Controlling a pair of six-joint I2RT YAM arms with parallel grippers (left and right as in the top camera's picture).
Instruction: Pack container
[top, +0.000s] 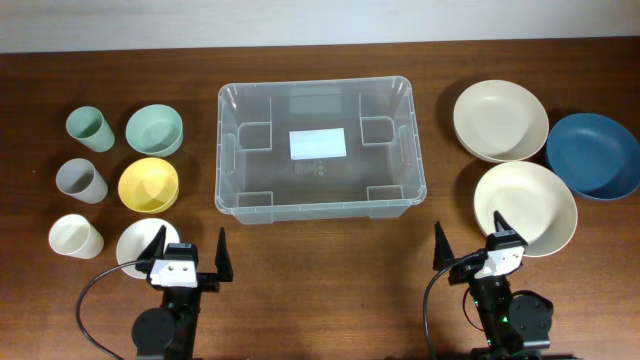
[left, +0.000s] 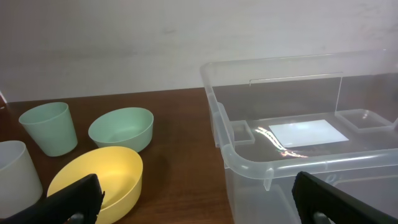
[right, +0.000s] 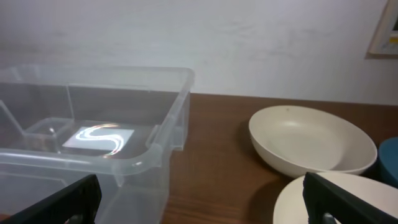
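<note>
The container sat empty at the centre of the table, its long axis running left to right, ahead of both grippers and between them. The left gripper and the right gripper each had jaws fully spread, holding nothing. The container lay forward-right of the left gripper and forward-left of the right; neither appeared clearly nearer.

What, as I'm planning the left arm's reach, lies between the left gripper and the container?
Only bare table separates the left gripper from the container, in the overhead view; the yellow bowl sits left of that stretch.
</note>
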